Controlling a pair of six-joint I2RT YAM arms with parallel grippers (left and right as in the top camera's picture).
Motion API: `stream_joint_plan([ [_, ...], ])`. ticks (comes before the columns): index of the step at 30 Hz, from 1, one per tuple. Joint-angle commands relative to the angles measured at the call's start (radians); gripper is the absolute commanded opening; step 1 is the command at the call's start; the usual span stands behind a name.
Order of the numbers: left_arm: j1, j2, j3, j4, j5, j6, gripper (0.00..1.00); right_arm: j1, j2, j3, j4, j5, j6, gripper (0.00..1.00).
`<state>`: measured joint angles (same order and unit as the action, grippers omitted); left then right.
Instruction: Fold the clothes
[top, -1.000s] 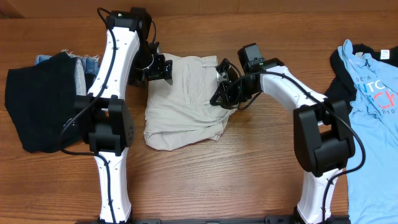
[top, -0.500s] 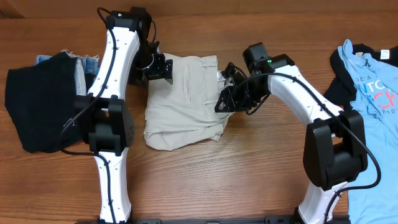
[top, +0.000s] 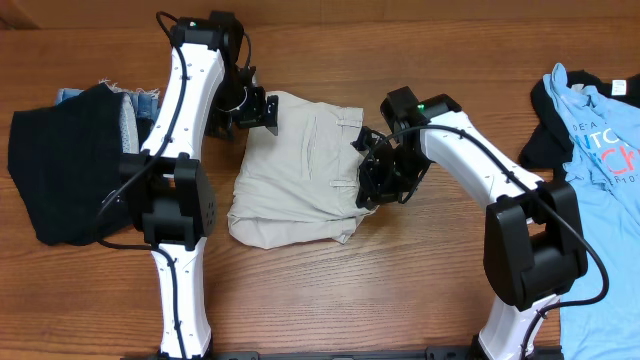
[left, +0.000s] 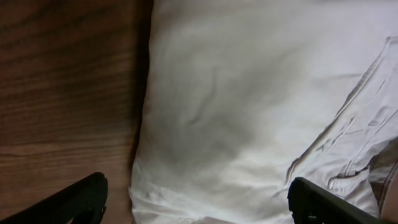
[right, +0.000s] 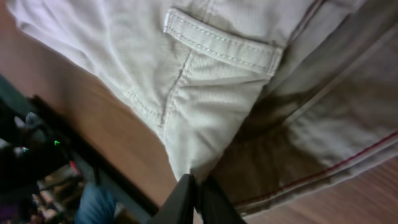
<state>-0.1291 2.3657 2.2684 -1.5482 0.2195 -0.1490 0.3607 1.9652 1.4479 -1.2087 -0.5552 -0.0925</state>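
Right gripper (right: 198, 188): fingertips pressed together on a thin pinch of the khaki shorts (top: 300, 170), at the right edge, on the waistband. Just ahead of the tips is a belt loop (right: 221, 46), a flat twill strap with double stitching.

Left gripper (left: 196, 208): fingers spread wide and holding nothing, poised over the shorts' far corner. The wooden table (left: 62, 74) lies bare just beside it.

Judgement: this step is straightening out my held side.
- Carry the pinch low and level so the layer under it does not drag.
- The left should pin its corner first, or the whole bundle may slide.

The cloth is soft, matte cotton that creases easily and bunches into a lump along the hem.

Well outside the left arm lie a black garment (top: 60, 165) and a frayed denim piece (top: 110, 93). Outside the right arm lies a light blue T-shirt (top: 600, 170).
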Motion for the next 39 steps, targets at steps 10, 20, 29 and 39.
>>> stream_joint_plan([
  [10,-0.004,-0.014,-0.041,-0.01,-0.011,0.029,0.94,-0.059,-0.008,-0.027,0.42,0.069,0.251,0.45],
  [20,-0.004,-0.014,-0.191,0.056,-0.009,0.03,0.93,-0.058,0.096,-0.026,0.535,-0.042,0.328,0.24],
  [29,-0.004,-0.014,-0.198,0.076,-0.009,0.031,0.96,-0.071,-0.121,-0.026,0.443,-0.044,0.246,0.04],
  [39,-0.004,-0.014,-0.198,0.084,-0.009,0.031,1.0,-0.074,-0.138,-0.047,0.259,0.332,0.246,0.04],
])
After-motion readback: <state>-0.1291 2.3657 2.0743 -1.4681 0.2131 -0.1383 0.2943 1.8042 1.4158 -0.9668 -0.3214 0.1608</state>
